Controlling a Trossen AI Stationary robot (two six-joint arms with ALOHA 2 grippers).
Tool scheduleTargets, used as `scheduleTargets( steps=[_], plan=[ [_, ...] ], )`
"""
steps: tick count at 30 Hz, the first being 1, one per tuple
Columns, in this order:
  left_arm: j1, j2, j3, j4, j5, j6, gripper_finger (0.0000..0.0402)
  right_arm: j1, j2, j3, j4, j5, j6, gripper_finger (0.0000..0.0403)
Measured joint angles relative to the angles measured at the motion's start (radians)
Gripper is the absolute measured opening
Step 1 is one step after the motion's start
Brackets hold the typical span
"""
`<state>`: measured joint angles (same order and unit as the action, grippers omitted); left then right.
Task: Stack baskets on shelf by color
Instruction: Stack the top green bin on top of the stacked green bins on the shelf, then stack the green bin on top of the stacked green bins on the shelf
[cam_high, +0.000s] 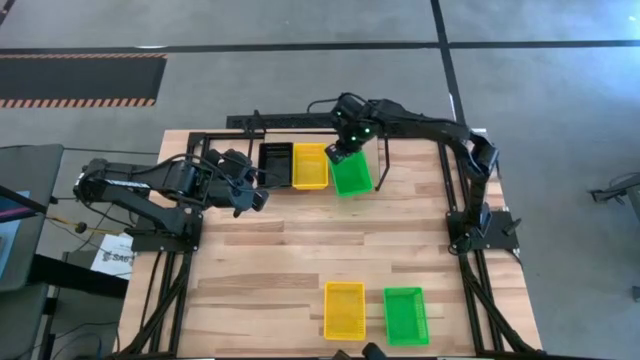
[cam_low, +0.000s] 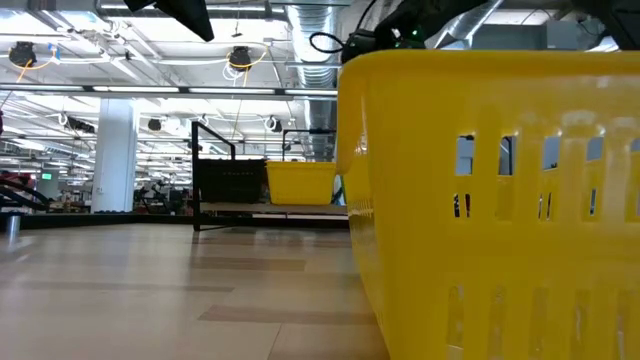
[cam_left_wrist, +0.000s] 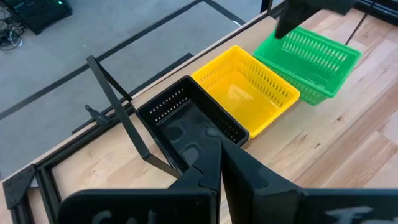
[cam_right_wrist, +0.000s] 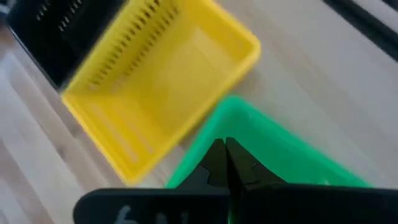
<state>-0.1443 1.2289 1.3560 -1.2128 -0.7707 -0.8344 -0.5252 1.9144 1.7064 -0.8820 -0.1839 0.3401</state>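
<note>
On the shelf (cam_high: 415, 141) at the table's far side a black basket (cam_high: 276, 163) and a yellow basket (cam_high: 310, 166) stand side by side. Right of them a green basket (cam_high: 352, 175) sits askew, with my right gripper (cam_high: 345, 152) shut on its far end. My left gripper (cam_high: 252, 197) is shut on nothing, just near-left of the black basket (cam_left_wrist: 186, 121). A second yellow basket (cam_high: 344, 310) and a second green basket (cam_high: 406, 315) rest on their bottoms at the table's near edge. My right gripper pinches the green basket's rim (cam_right_wrist: 202, 142) at its far end between its two shut fingers. The fingers slant down from the far side. The basket (cam_left_wrist: 311, 59) is tilted, held end up; whether its near end touches the wood, I cannot tell.
The shelf's thin black rods (cam_left_wrist: 118, 106) rise beside the black basket. The near yellow basket (cam_low: 490, 200) fills the low view's right half. Bare wood (cam_high: 330, 240) lies between the shelf and the near baskets.
</note>
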Motion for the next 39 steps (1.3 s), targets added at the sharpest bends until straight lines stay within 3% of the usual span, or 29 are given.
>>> scheduleTargets(
  steps=[9,27,39],
  plan=[
    [0.0,0.0,0.0,0.0,0.001,-0.02,0.0,0.008,0.054,0.002,-0.014,0.001,-0.058,0.0],
    [0.0,0.0,0.0,0.0,0.0,-0.042,0.0,-0.088,0.071,0.0,0.001,0.051,-0.114,0.0001],
    [0.0,0.0,0.0,0.0,0.0,-0.044,0.0,-0.062,0.06,0.0,-0.005,0.05,-0.133,0.0001]
  ],
)
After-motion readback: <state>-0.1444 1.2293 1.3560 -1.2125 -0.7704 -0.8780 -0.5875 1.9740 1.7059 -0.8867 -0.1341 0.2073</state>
